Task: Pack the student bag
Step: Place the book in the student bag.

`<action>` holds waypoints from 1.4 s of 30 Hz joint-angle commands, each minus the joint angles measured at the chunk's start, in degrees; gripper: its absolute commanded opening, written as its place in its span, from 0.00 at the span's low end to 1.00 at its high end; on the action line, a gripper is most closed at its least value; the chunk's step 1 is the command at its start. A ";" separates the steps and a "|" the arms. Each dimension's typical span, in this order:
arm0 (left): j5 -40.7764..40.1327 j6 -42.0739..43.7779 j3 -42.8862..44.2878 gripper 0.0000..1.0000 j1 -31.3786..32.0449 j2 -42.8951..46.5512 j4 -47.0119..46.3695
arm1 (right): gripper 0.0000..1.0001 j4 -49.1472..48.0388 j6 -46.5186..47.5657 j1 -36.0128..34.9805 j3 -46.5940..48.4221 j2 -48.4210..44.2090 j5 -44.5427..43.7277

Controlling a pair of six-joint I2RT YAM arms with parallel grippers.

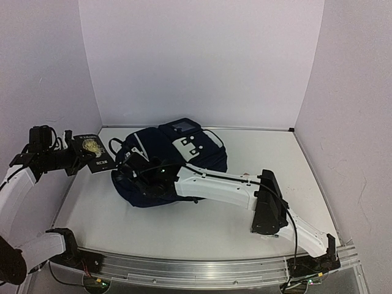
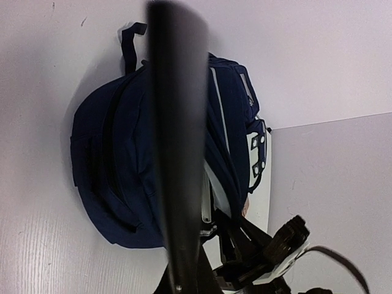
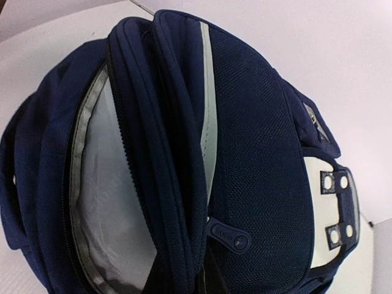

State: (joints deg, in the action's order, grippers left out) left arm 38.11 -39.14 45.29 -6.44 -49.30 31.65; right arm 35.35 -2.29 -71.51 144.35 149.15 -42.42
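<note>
The student bag (image 1: pixel 168 160), navy with white stripes, lies on its side mid-table. In the right wrist view its main pocket (image 3: pixel 107 184) gapes, showing grey lining, and a zip pull (image 3: pixel 229 234) lies beside it. My right gripper (image 1: pixel 136 169) reaches over the bag's left end, shut on the navy fabric edge of that opening (image 3: pixel 177 245); its fingers are mostly hidden. My left gripper (image 1: pixel 75 157) hovers left of the bag, shut on a dark book with a gold emblem (image 1: pixel 93 150). In the left wrist view the book shows edge-on (image 2: pixel 177 153), in front of the bag (image 2: pixel 113 177).
White walls close the table (image 1: pixel 202 226) in at the back and on both sides. A metal rail (image 1: pixel 196 269) runs along the near edge between the arm bases. The right arm's white links (image 1: pixel 226 187) stretch across the table's middle to the bag.
</note>
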 commanded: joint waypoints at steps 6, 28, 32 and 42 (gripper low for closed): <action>12.78 -12.25 -6.11 0.00 1.50 2.47 -16.39 | 0.00 -5.38 -15.21 4.48 -3.47 -16.74 15.53; 2.88 -24.02 -10.65 0.00 20.26 -9.39 -32.07 | 0.00 -14.52 -23.29 4.45 -5.38 -23.48 18.37; 2.17 -27.16 -14.48 0.00 22.38 -9.52 -37.63 | 0.00 -15.80 -23.59 4.44 -5.52 -23.51 19.20; 1.06 -25.29 -8.53 0.00 26.74 -16.74 -46.77 | 0.00 -16.36 -23.94 4.29 -7.71 -24.39 20.75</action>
State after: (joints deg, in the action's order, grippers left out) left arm 40.16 -65.38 32.02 19.44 -63.62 -7.30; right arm 32.23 -23.41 -65.93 135.70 133.59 -22.44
